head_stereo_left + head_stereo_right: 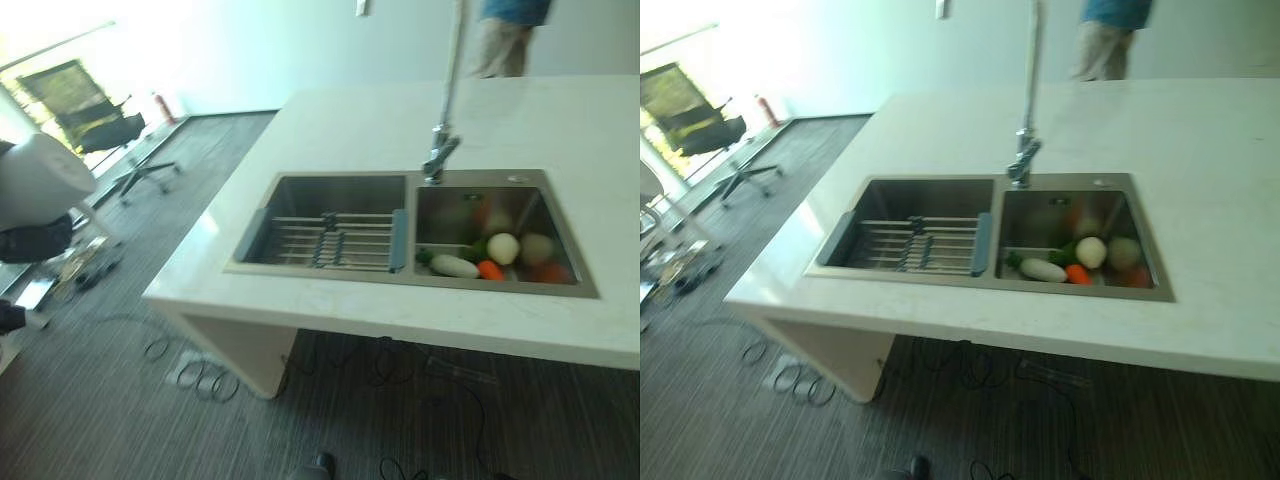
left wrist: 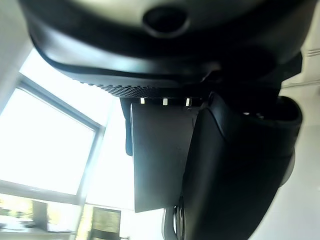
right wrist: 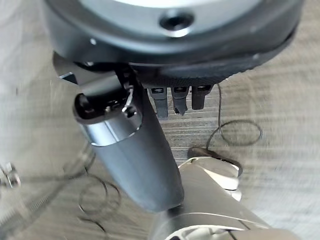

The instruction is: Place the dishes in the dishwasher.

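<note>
A double steel sink (image 1: 412, 282) is set in a white counter (image 1: 360, 125). A wire rack (image 1: 330, 240) with grey end pieces spans its left basin. Several vegetables lie in the right basin, among them a pale round one (image 1: 503, 248), a white radish (image 1: 455, 266) and a carrot (image 1: 490, 269). My left hand (image 2: 235, 165) is raised toward a bright window, fingers holding a dark flat thing. My right hand (image 3: 130, 150) hangs over the dark carpet floor, well away from the counter, fingers loose and empty.
A tall faucet (image 1: 440, 155) stands behind the divider between the basins. A person (image 1: 505, 40) stands beyond the counter's far edge. An office chair (image 1: 110, 130) and a red fire extinguisher (image 1: 160, 105) sit by the window at the left. Carpet floor (image 1: 100, 400) lies in front of the counter.
</note>
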